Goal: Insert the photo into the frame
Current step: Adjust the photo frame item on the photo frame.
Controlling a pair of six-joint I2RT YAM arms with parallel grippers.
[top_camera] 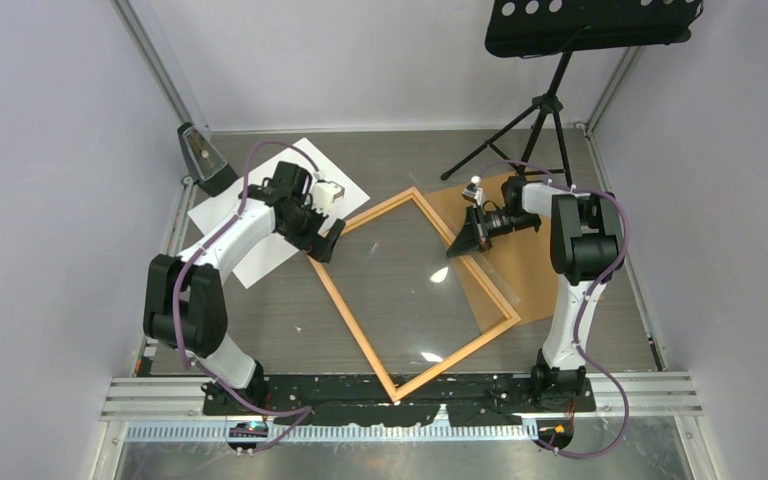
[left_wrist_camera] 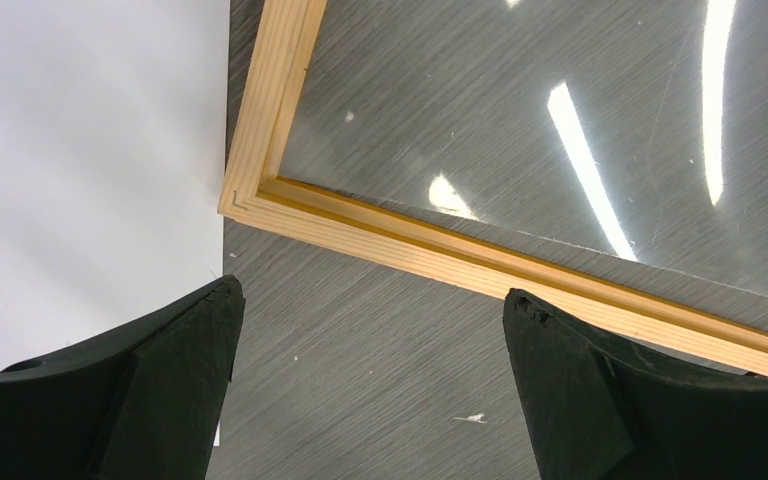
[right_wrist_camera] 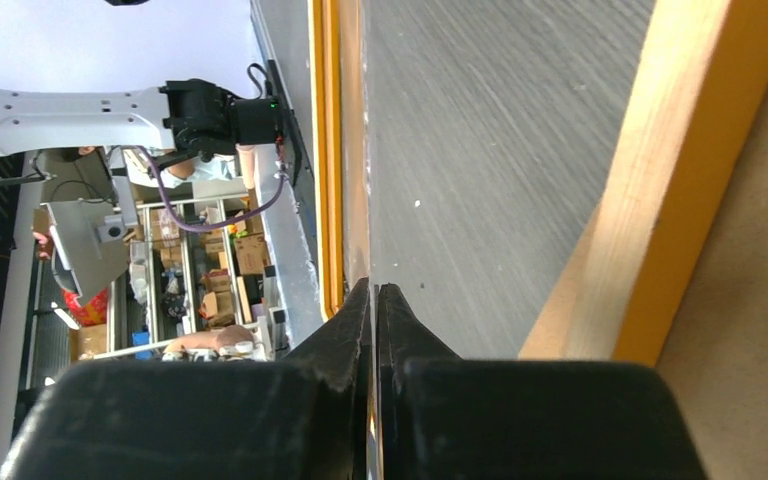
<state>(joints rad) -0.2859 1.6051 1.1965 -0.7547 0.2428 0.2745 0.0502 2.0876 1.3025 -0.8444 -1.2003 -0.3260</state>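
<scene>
Left tool [top_camera: 331,240] hovers open just beside the frame [top_camera: 350,325].

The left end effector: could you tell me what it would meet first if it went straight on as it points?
Likely the near rail of the frame, just past the table strip under the open left end effector; if tilted steeply, the table first. Depth is unclear.
</scene>
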